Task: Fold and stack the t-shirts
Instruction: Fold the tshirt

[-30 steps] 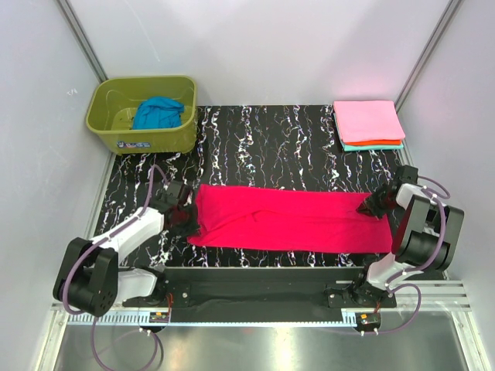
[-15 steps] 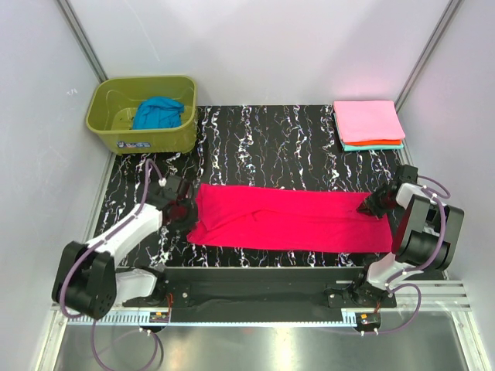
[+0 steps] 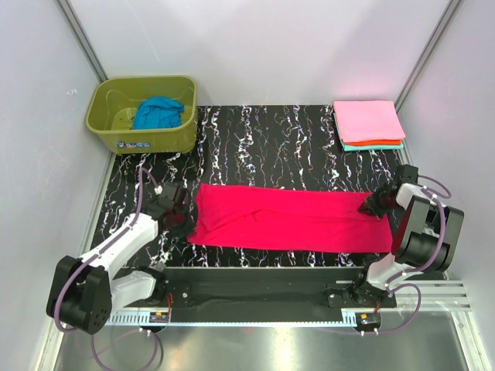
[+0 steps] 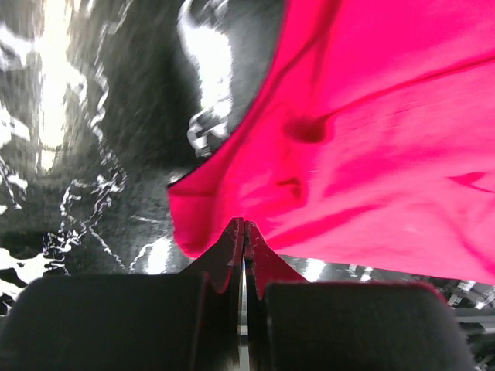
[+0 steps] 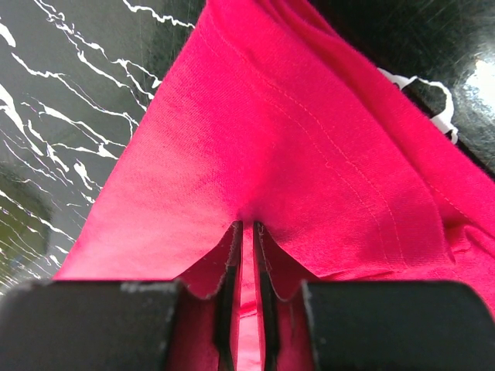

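The crimson-red t-shirt (image 3: 286,219) lies as a long folded strip across the near part of the table. My right gripper (image 3: 371,205) is at its right end, slightly open over the cloth; red fabric (image 5: 294,139) shows flat beneath the gap between the jaws (image 5: 247,226). My left gripper (image 3: 176,212) sits just off the shirt's left edge, its jaws pressed together (image 4: 244,224) with no cloth seen between them; the red hem (image 4: 371,139) lies right in front of the tips. A folded stack stands at the back right: pink t-shirt (image 3: 368,120) on top, orange (image 3: 379,142) and teal (image 3: 363,147) edges below.
An olive-green tub (image 3: 108,131) at the back left holds a crumpled blue t-shirt (image 3: 157,113). The black marbled table (image 3: 271,147) is walled by white panels on three sides. The arms' base rail (image 3: 263,282) runs along the near edge.
My left gripper has drawn back to the left, off the shirt's left edge, and the arm has swung outward. The right gripper and the shirt have stayed put.
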Robot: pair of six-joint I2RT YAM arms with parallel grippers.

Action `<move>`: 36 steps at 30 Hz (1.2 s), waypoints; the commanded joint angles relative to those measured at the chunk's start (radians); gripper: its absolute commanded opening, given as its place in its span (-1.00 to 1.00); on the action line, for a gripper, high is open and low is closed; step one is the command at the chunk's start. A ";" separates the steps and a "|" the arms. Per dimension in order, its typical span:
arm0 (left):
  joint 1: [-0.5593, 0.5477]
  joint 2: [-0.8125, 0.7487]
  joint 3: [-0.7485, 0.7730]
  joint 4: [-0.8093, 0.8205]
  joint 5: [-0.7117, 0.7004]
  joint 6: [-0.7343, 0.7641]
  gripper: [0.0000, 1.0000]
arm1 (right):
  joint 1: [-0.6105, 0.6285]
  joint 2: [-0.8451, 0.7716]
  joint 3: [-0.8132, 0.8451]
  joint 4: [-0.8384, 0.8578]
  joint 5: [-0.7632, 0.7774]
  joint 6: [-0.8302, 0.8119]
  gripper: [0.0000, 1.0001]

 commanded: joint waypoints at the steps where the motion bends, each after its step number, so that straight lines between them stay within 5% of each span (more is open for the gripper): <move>1: 0.000 0.004 -0.052 0.042 0.009 -0.059 -1.00 | 0.001 0.002 0.038 -0.005 0.027 -0.004 -0.66; 15: -0.002 0.077 -0.049 0.033 -0.146 -0.043 -1.00 | 0.001 0.026 0.047 -0.003 0.073 -0.012 -0.67; 24: 0.000 0.003 0.185 -0.018 -0.105 0.007 -0.88 | 0.001 -0.083 0.052 -0.037 0.053 -0.016 -0.67; 29: -0.012 0.037 0.152 0.136 0.064 -0.020 -0.88 | 0.001 -0.098 0.062 -0.049 0.030 -0.009 -0.67; 36: -0.032 0.149 0.112 0.193 0.075 -0.006 -0.89 | 0.001 -0.103 0.065 -0.054 0.025 -0.006 -0.66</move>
